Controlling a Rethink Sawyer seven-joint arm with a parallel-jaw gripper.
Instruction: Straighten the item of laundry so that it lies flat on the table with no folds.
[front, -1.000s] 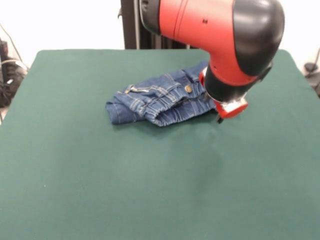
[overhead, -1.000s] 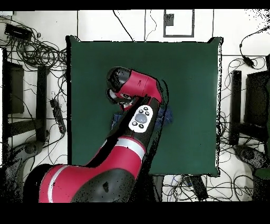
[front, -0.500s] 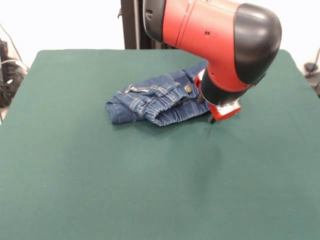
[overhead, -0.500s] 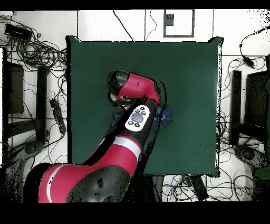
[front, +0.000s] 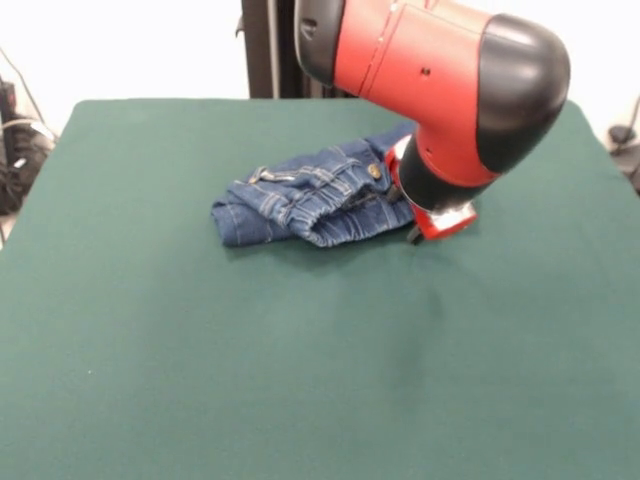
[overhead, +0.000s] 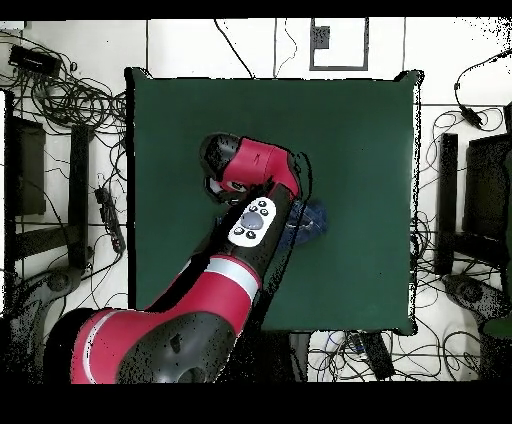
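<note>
Green cloth covers the table (front: 200, 380), and the jeans (front: 300, 205) lie bunched in folds toward its far middle; the gripper (front: 415, 236) sits low at their waistband end, open, its grip on them impossible to tell

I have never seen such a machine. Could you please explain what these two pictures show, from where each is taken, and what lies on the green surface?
The red and black machine is a robot arm on a pedestal. One picture looks across the table at it; the other looks straight down from above. On the green cloth top lies a small pair of blue denim jeans, crumpled and folded over itself, not flat. The gripper at the arm's end is low at the edge of the jeans. It is open, but whether it holds any of the cloth is impossible to tell.
</note>
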